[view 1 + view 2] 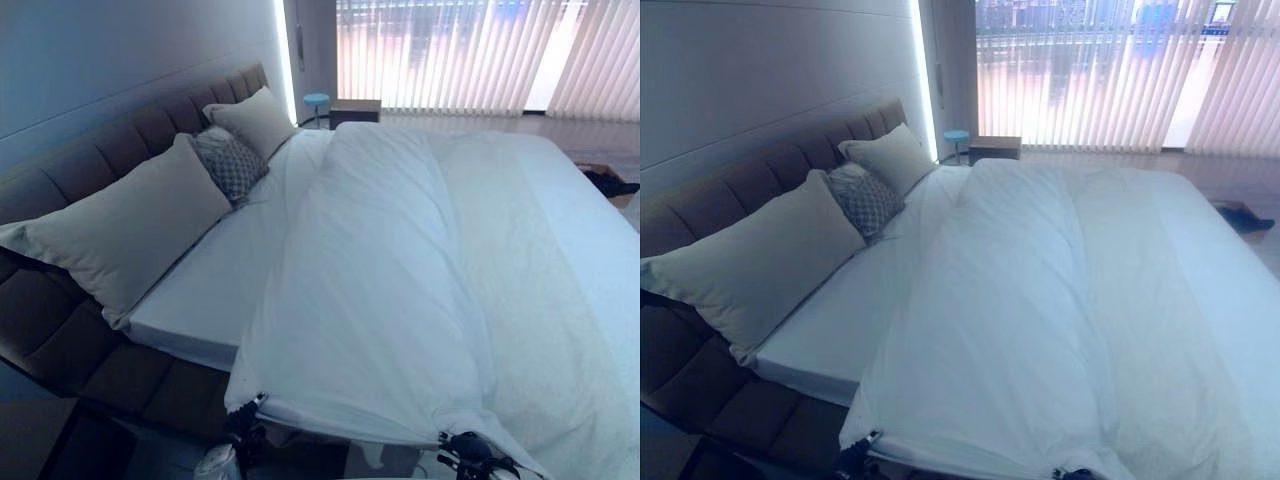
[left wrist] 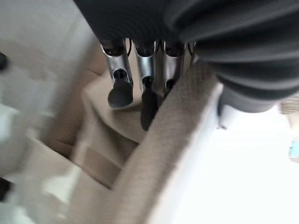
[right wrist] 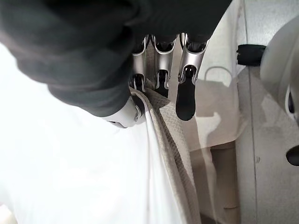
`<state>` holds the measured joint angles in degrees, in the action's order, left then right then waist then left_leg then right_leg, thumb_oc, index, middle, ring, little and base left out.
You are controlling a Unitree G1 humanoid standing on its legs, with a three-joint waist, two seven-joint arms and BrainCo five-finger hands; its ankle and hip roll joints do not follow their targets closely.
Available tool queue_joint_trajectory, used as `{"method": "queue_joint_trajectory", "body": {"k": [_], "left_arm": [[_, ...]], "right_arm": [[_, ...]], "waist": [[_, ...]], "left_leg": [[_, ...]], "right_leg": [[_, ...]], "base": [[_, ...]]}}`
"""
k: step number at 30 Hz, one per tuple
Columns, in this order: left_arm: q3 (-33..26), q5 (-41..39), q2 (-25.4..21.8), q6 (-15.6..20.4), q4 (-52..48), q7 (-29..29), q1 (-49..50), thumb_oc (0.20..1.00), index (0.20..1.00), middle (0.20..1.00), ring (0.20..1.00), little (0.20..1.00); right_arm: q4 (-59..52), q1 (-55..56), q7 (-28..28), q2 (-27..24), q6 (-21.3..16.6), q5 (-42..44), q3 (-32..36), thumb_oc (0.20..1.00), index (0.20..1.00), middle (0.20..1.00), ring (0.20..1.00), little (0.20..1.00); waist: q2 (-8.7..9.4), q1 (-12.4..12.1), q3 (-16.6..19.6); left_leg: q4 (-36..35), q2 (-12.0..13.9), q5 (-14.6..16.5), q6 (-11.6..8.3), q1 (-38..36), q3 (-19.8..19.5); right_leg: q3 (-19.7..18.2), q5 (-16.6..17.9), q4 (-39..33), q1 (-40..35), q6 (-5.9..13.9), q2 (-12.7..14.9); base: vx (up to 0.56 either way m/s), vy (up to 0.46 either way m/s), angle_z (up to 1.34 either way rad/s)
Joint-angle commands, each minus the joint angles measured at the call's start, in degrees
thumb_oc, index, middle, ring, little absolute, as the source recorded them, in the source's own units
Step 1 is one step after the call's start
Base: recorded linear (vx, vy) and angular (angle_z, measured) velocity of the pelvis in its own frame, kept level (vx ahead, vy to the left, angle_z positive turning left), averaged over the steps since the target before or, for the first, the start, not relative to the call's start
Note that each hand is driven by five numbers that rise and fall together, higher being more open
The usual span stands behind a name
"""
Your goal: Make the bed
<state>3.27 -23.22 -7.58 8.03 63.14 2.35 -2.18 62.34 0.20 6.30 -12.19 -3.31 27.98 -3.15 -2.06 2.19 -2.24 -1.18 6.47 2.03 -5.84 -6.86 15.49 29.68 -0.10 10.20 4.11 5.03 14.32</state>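
The white duvet (image 1: pixel 400 290) lies heaped across the bed (image 1: pixel 200 310), bunched into a long ridge running from the near edge toward the window blinds (image 1: pixel 460 55), and it stops short of the headboard (image 1: pixel 110 150), leaving a bare strip of sheet on that side. Both hands are at the duvet's near edge. The left hand (image 1: pixel 245 410) sits at the corner nearer the headboard, and its wrist view has the fingers (image 2: pixel 148 100) curled down against a fold of cloth with a beige textured underside, pinched tight. The right hand (image 1: pixel 470 448) is further along that same edge, away from the headboard, its fingers (image 3: pixel 186 95) hooked over the hem, with the beige weave and the white top layer gathered between them and the thumb. Between the two hands the edge hangs in a shallow sag. Against the headboard lean three pillows: a large cream pillow (image 1: pixel 120 235) nearest, a small grey patterned cushion (image 1: pixel 230 160) tucked behind it, and another cream pillow (image 1: pixel 258 120) beyond that. Past the far end of the headboard, by the blinds, stands a small blue stool (image 1: pixel 316 102).
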Motion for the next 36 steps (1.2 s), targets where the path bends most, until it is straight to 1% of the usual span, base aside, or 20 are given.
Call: {"method": "queue_joint_trajectory", "body": {"k": [1,2,5,8,9,10,11,14,15,16,17,18,19,20,23,27,29,32,33,36], "left_arm": [[-6.7,-0.1,-6.9,0.5,2.6,-2.5,4.6,0.200,0.200,0.200,0.200,0.200],[-5.6,-0.9,-7.0,0.9,2.3,-2.9,3.4,0.200,0.200,0.200,0.200,0.200],[-2.2,0.6,-7.7,1.8,2.3,-4.2,0.5,0.200,0.200,0.200,0.200,0.200],[1.5,2.0,-8.3,2.7,0.2,-5.9,-2.8,0.200,0.200,0.200,0.200,0.200],[4.2,2.5,-9.5,3.2,-2.2,-7.1,-5.8,0.200,0.200,0.200,0.200,0.200],[4.2,2.5,-9.4,3.1,-2.2,-7.2,-6.0,0.200,0.200,0.200,0.200,0.200],[5.1,2.7,-10.1,3.5,-3.6,-7.7,-7.2,0.200,0.200,0.200,0.200,0.200],[7.9,2.2,-12.1,4.3,-7.5,-9.9,-10.7,0.200,0.200,0.200,0.200,0.200],[8.5,2.0,-13.6,4.8,-9.5,-11.6,-12.8,0.200,0.200,0.200,0.200,0.200],[8.4,2.0,-13.7,4.7,-9.5,-11.6,-13.0,0.200,0.200,0.200,0.200,0.200],[9.0,1.7,-14.6,5.0,-10.8,-12.4,-13.9,0.200,0.200,0.200,0.200,0.200],[10.1,0.7,-15.7,5.4,-14.0,-13.6,-15.0,0.200,0.200,0.200,0.200,0.200],[10.3,0.4,-16.2,5.7,-15.5,-14.0,-15.4,0.200,0.200,0.200,0.200,0.200],[10.3,0.4,-16.3,5.6,-15.6,-14.1,-15.5,0.200,0.200,0.200,0.200,0.200],[12.0,-0.3,-17.0,5.4,-16.4,-15.6,-18.5,0.200,0.200,0.200,0.200,0.200],[13.0,0.0,-17.2,5.2,-15.8,-16.8,-20.3,0.200,0.200,0.200,0.200,0.200],[14.3,0.3,-17.7,5.1,-14.7,-18.0,-22.2,0.200,0.200,0.200,0.200,0.200],[14.7,0.5,-18.2,4.8,-12.8,-18.6,-24.3,0.200,0.200,0.200,0.200,0.200],[16.0,0.9,-18.9,4.5,-11.2,-19.1,-26.2,0.200,0.200,0.200,0.200,0.200],[17.3,1.0,-19.7,4.3,-9.7,-19.4,-28.9,0.200,0.200,0.200,0.200,0.200]], "right_arm": [[7.0,1.6,-3.5,-3.6,-0.4,-2.0,2.6,0.200,0.200,0.200,0.200,0.200],[7.1,-0.4,-4.2,-4.2,-0.7,-0.6,2.4,0.200,0.200,0.200,0.200,0.200],[6.2,-3.3,-5.0,-5.7,-1.1,-2.5,0.0,0.200,0.200,0.200,0.200,0.200],[3.7,-6.1,-6.4,-7.7,-1.9,-2.2,-0.9,0.200,0.200,0.200,0.200,0.200],[1.0,-8.7,-8.6,-9.3,-2.8,1.4,0.7,0.200,0.200,0.200,0.200,0.200],[1.0,-8.8,-8.6,-9.3,-2.8,1.4,0.8,0.200,0.200,0.200,0.200,0.200],[-0.3,-9.9,-8.9,-10.2,-3.3,1.9,0.7,0.200,0.200,0.200,0.200,0.200],[-3.1,-13.2,-10.6,-12.8,-4.4,3.4,-0.2,0.200,0.200,0.200,0.200,0.200],[-5.3,-15.1,-11.9,-14.0,-5.2,3.9,-1.0,0.200,0.200,0.200,0.200,0.200],[-5.3,-15.3,-12.0,-14.0,-5.1,3.9,-0.9,0.200,0.200,0.200,0.200,0.200],[-6.9,-16.1,-12.4,-14.4,-5.6,4.6,-1.3,0.200,0.200,0.200,0.200,0.200],[-9.2,-17.0,-12.8,-15.2,-6.5,5.4,-2.1,0.200,0.200,0.200,0.200,0.200],[-10.7,-17.2,-13.1,-15.5,-6.6,5.3,-2.5,0.200,0.200,0.200,0.200,0.200],[-10.8,-17.3,-13.2,-15.5,-6.6,5.2,-2.5,0.200,0.200,0.200,0.200,0.200],[-10.3,-19.2,-14.2,-16.1,-6.5,4.6,-4.2,0.200,0.200,0.200,0.200,0.200],[-9.0,-20.7,-14.8,-16.2,-6.3,4.4,-5.3,0.200,0.200,0.200,0.200,0.200],[-6.8,-21.9,-15.5,-16.4,-6.1,3.5,-6.5,0.200,0.200,0.200,0.200,0.200],[-4.0,-23.7,-15.7,-16.4,-5.9,3.1,-7.0,0.200,0.200,0.200,0.200,0.200],[-2.1,-26.1,-16.1,-16.7,-5.6,2.5,-8.3,0.200,0.200,0.200,0.200,0.200],[0.1,-29.6,-16.4,-17.2,-5.6,2.5,-9.3,0.200,0.200,0.200,0.200,0.200]], "waist": [[3.19,-1.5,-5.2],[2.98,-1.4,-9.1],[2.52,-1.2,-16.8],[2.32,-0.8,-22.0],[1.91,0.1,-25.9],[1.90,0.0,-25.9],[1.65,0.3,-27.5],[1.24,1.1,-27.6],[1.12,1.4,-27.6],[1.16,1.4,-27.6],[1.06,1.5,-27.6],[0.82,1.7,-27.6],[0.83,1.8,-27.6],[0.86,1.8,-27.6],[0.59,1.8,-27.6],[0.52,1.6,-27.6],[-0.01,1.8,-27.6],[-0.24,1.9,-27.6],[-0.43,2.0,-27.6],[-0.56,2.0,-27.6]], "left_leg": [[2.2,-2.8,-0.5,2.23,3.4,-2.0],[4.4,-2.9,-0.6,2.44,7.3,-2.4],[9.0,-3.3,-0.9,2.84,14.4,-3.3],[11.4,-3.6,-1.0,3.13,19.7,-3.4],[13.1,-3.5,-1.0,3.22,23.7,-3.2],[13.2,-3.5,-1.0,3.25,24.0,-3.1],[13.6,-3.4,-1.1,3.18,25.6,-2.8],[17.6,-2.7,-1.0,3.15,36.5,-2.2],[19.3,-2.0,-1.1,2.98,41.7,-2.1],[19.6,-1.9,-0.9,2.99,42.2,-2.0],[20.5,-1.7,-0.9,2.98,44.7,-2.0],[23.3,-1.1,-0.6,3.09,50.6,-2.3],[24.5,-1.1,-0.4,3.20,53.0,-2.5],[24.8,-1.0,-0.3,3.22,53.4,-2.5],[27.9,-0.7,0.4,3.52,60.3,-2.9],[30.5,-0.5,1.3,3.77,64.4,-3.0],[32.8,-0.7,1.9,3.67,68.3,-3.3],[35.2,-0.6,2.7,3.75,71.1,-3.4],[37.2,-0.1,3.3,3.54,73.0,-3.4],[40.5,0.2,4.4,3.30,75.8,-3.3]], "right_leg": [[-0.4,5.4,-3.1,-2.5,5.20,2.4],[-1.8,5.4,-1.4,1.8,5.06,2.9],[-3.6,5.5,2.2,8.8,4.60,4.3],[-3.7,5.6,4.0,13.2,4.52,5.5],[-3.9,5.8,5.9,17.5,4.68,6.3],[-4.0,5.8,6.1,17.8,4.68,6.4],[-4.3,5.9,6.6,19.6,4.63,6.5],[-5.5,5.7,9.2,30.0,4.25,7.3],[-5.9,5.3,10.5,34.7,4.03,7.7],[-6.0,5.3,10.8,35.1,3.98,7.8],[-6.2,5.1,11.6,37.3,3.89,7.9],[-6.9,4.7,14.2,42.9,3.58,8.3],[-7.2,4.4,15.4,45.2,3.38,8.4],[-7.3,4.3,15.7,45.6,3.36,8.5],[-8.3,3.4,19.1,52.7,2.76,9.5],[-9.4,2.5,21.7,57.3,2.27,10.0],[-10.3,1.1,24.2,61.0,1.83,9.7],[-11.1,0.0,26.8,64.0,1.52,9.7],[-11.8,-1.2,28.7,66.0,1.08,9.6],[-12.7,-2.5,31.5,68.8,0.72,9.7]], "base": [[-0.23,-0.011,-0.11],[-0.32,0.000,-0.10],[-0.32,0.009,-0.12],[-0.23,0.005,0.06],[-0.21,-0.019,0.03],[-0.22,0.000,0.09],[-0.12,0.002,0.18],[-0.15,-0.032,0.09],[-0.12,-0.046,0.03],[-0.09,-0.061,0.01],[-0.06,-0.037,0.00],[-0.06,-0.046,-0.01],[-0.04,-0.020,0.00],[-0.01,-0.020,-0.04],[0.01,-0.003,0.02],[0.02,-0.005,0.01],[0.04,-0.016,0.03],[0.05,-0.011,0.01],[0.05,-0.016,-0.03],[0.06,-0.020,-0.06]]}}
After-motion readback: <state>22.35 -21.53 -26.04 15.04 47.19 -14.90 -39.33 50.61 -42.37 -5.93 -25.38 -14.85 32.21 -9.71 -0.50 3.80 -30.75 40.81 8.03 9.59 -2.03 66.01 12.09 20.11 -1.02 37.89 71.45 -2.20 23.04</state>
